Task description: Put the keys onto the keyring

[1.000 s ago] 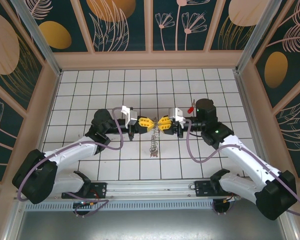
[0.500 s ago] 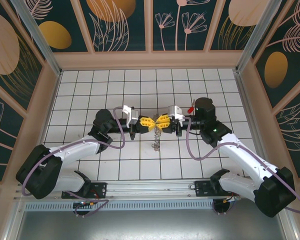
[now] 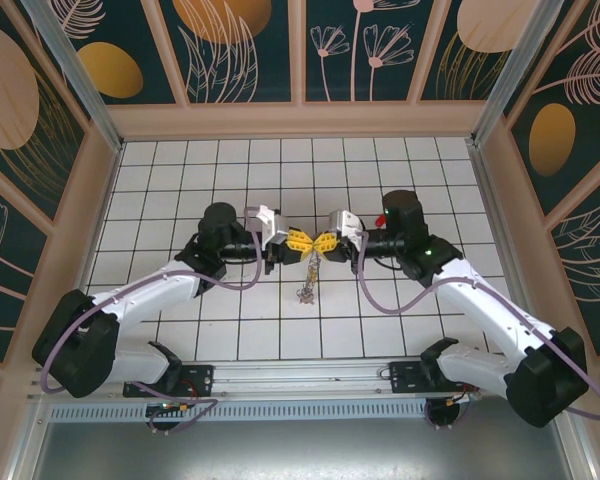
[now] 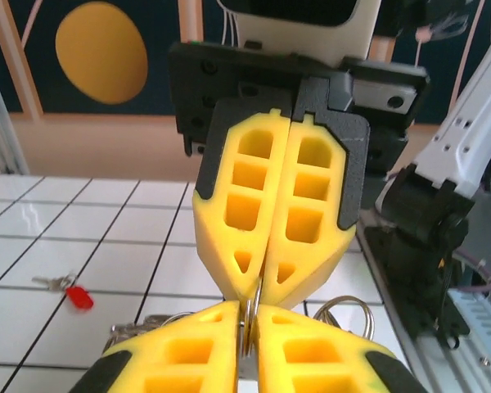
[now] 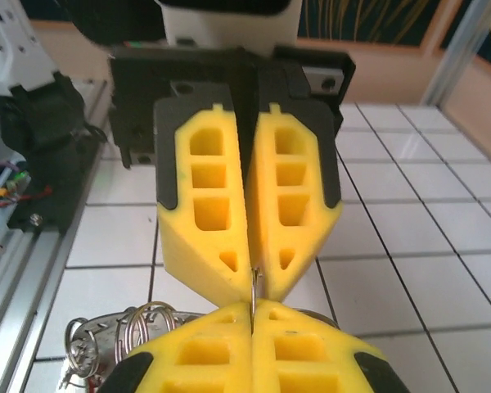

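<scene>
Left claw [image 3: 298, 241] and right claw [image 3: 326, 243] meet tip to tip above the table [image 3: 180, 160], the right clamped on the keyring [image 3: 306, 288] and the left closing around it, probably to steady it for threading; a red-headed key [image 4: 75, 295] lies well apart

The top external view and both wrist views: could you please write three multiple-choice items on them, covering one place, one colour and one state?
1. Where does the small red-headed silvery key lie?
A) on the white tiled table
B) held in the air
C) threaded on a ring

2. What colour are the gripper fingers?
A) blue
B) yellow
C) green

3. How does the left gripper stand?
A) wide open
B) shut on nothing
C) slightly open around the grey metal keyring

Answers:
1 A: it lies alone on a tile.
2 B: all fingers seen are yellow.
3 C: thin ring wire sits between its slightly parted fingers; the right gripper pinches it.
</scene>
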